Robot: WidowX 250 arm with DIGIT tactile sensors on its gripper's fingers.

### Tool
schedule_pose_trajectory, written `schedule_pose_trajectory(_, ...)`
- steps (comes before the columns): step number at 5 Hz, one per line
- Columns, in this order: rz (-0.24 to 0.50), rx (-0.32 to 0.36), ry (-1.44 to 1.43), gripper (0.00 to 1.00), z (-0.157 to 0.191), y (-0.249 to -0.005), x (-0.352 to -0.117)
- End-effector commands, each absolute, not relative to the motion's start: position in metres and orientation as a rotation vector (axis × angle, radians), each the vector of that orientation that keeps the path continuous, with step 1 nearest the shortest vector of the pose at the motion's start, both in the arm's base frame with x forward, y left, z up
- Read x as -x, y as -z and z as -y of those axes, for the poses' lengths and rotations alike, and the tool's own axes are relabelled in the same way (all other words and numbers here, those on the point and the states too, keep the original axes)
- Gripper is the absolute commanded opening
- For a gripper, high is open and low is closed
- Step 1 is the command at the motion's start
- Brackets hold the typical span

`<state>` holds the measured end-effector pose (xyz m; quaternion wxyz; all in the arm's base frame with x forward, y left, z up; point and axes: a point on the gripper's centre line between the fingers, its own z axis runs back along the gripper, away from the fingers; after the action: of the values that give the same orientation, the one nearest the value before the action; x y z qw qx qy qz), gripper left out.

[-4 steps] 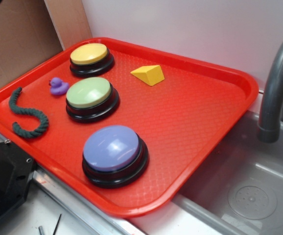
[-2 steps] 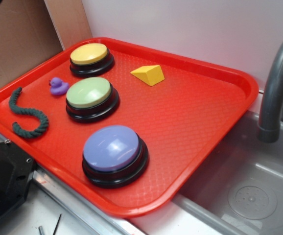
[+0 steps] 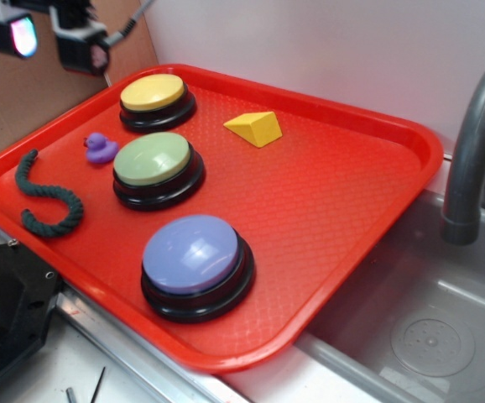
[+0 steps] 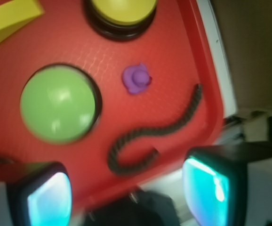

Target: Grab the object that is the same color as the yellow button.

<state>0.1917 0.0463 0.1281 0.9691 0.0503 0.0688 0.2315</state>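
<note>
The small yellow wedge block (image 3: 254,128) lies on the red tray (image 3: 352,193) toward the back; its corner shows in the wrist view (image 4: 11,19) at top left. The yellow button (image 3: 153,101) stands at the tray's back left and shows in the wrist view (image 4: 123,14) at the top. My gripper (image 3: 56,35) hangs high over the tray's far left corner, well apart from the wedge. In the wrist view the gripper (image 4: 126,195) is open and empty, its glowing pads wide apart.
A green button (image 3: 157,168), a larger blue-purple button (image 3: 196,264), a small purple duck (image 3: 100,148) and a dark green rope piece (image 3: 49,197) share the tray. A grey sink (image 3: 427,336) with a faucet (image 3: 477,143) lies at the right. Cardboard stands at the back left.
My gripper has come into the exterior view at the top left, above the tray's far left corner. Nothing on the tray has moved.
</note>
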Motion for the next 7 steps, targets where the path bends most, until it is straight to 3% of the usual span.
schedule_pose_trajectory(1, -0.028, 0.169, -0.965, 1.00, -0.044, -0.161, -0.230)
schedule_pose_trajectory(4, -0.028, 0.169, -0.965, 1.00, -0.044, -0.161, -0.230)
schedule_pose_trajectory(5, 0.166, 0.132, -0.913, 1.00, -0.021, -0.149, -0.252)
schedule_pose_trajectory(6, 0.257, 0.141, -0.862, 1.00, -0.005, -0.139, -0.270)
schedule_pose_trajectory(7, 0.230, 0.121, -0.854, 1.00, 0.001, -0.119, -0.292)
